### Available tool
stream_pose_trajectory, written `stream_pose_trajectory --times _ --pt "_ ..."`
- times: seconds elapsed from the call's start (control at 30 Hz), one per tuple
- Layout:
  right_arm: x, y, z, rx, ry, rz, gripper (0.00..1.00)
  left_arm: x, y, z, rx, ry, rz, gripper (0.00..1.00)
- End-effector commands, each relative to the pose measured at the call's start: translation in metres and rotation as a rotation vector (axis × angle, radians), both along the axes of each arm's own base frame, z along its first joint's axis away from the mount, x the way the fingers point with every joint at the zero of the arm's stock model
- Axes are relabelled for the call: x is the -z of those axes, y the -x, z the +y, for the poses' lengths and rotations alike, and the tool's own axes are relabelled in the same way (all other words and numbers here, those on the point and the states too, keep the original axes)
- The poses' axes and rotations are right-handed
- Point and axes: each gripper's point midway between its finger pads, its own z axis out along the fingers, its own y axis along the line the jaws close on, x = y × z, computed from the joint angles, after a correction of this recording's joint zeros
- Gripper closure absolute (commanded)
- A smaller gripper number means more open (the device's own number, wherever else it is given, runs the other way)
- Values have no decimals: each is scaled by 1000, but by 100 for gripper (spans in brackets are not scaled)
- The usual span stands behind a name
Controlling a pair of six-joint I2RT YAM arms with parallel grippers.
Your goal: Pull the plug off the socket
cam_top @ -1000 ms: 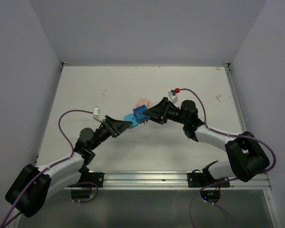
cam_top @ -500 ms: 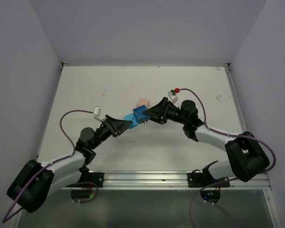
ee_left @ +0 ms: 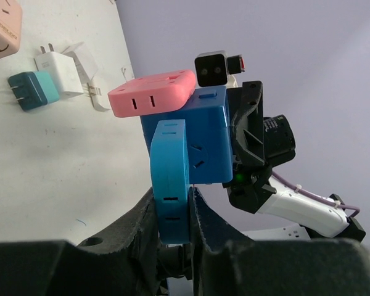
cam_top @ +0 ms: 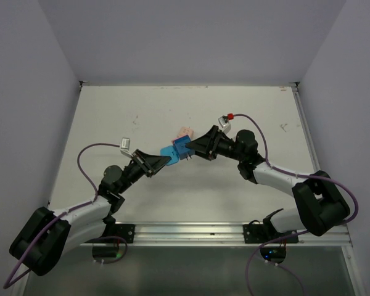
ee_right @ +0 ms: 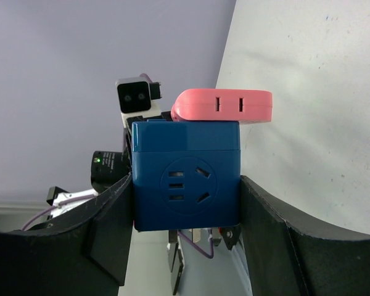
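The two arms meet over the middle of the table [cam_top: 111, 117]. The left gripper [ee_left: 172, 213] is closed on the plug [ee_left: 171, 179], a light-blue block pinched by its broad faces between the two dark fingers [ee_left: 139, 222]. The plug sits flat against one face of the socket [ee_left: 203, 142], a dark-blue cube, with no gap showing between them in the left wrist view. The right gripper [ee_right: 186, 203] clamps the socket from the opposite side. Its fingers [ee_right: 108, 228] press on the cube's left and right walls, and the face with the round outlet pattern is turned toward the right wrist camera. A pink adapter [ee_left: 151, 92] is seated on another face of the socket, at right angles to the plug, and in the right wrist view it [ee_right: 225, 106] juts out past the cube's top edge. From above, the plug [cam_top: 168, 153] and the socket [cam_top: 182, 147] lie touching in a line between the left gripper [cam_top: 162, 158] and the right gripper [cam_top: 194, 148], held above the table rather than resting on it. A pale pink shape shows just beyond the socket there, but it is too small to tell what it is. In the left wrist view, a white charger [ee_left: 58, 71] and a teal adapter [ee_left: 28, 89] lie side by side on the table, prongs pointing away from the socket. A peach cube [ee_left: 3, 28] lies near them at the frame's corner.
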Motion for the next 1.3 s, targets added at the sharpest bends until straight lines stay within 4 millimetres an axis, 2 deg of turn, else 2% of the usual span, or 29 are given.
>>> stream_pose_trajectory --times 0.0,0.1,0.23,0.33,0.37,0.5,0.8,1.03,1.13,1.27 --pt "-26 2 3 -19 -62 -96 100 -27 -1 4 -20 56 -83 78" --pt "-26 1 3 -13 -77 -94 100 -25 0 5 -25 57 -74 92" --pt "-26 -2 0 7 -105 -100 100 -21 2 8 -31 78 -41 100" --pt "-30 -6 -4 31 -150 -107 100 -15 5 12 -38 112 -2 100" --pt "-37 -7 -6 37 -174 -136 100 -9 7 14 -42 114 16 100" --pt "-43 -13 -10 56 -200 -173 100 -6 11 17 -46 152 45 100" --pt "-49 -31 -30 153 -139 -238 100 1 14 28 -89 186 91 100" --pt "-50 -48 -54 248 -117 -223 100 6 17 35 -117 196 90 100" --pt "-59 -54 -63 310 -114 -249 100 7 19 39 -131 223 96 100" --pt "-62 -61 -66 340 -55 -265 100 9 18 40 -141 219 100 100"
